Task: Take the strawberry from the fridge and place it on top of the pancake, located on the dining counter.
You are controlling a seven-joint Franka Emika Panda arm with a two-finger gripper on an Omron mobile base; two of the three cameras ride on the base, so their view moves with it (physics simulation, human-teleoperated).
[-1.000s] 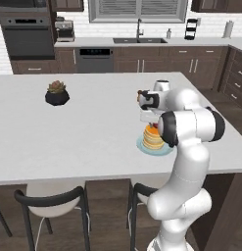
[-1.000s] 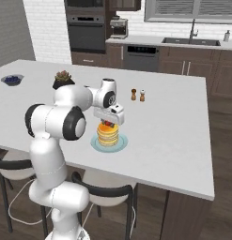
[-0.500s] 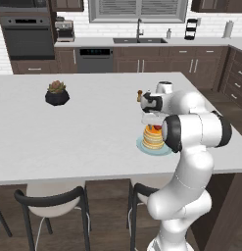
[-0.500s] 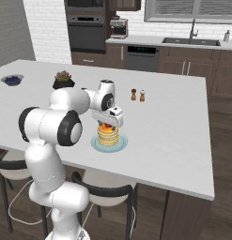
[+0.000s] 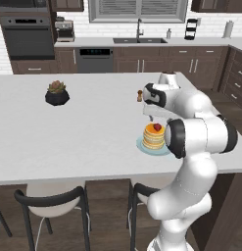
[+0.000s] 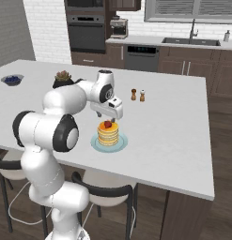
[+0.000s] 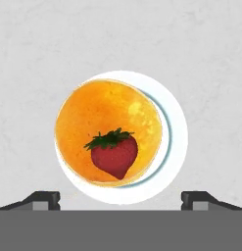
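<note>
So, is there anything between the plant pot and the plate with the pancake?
No. In the left base view only bare white counter lies between the plant pot and the plate under the pancake.

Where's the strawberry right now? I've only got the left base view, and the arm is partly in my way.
Observer: The strawberry lies on the syrup top of the pancake, off-center, near the stack's edge.
Operator: Is the gripper holding it?
Observer: No. The gripper is open above it, fingertips wide apart, clear of the berry.
Operator: Anything on the dining counter I can't see?
Observer: Yes, a small bowl of dark blue fruit sits near the dining counter's far left edge in the right base view.
</note>
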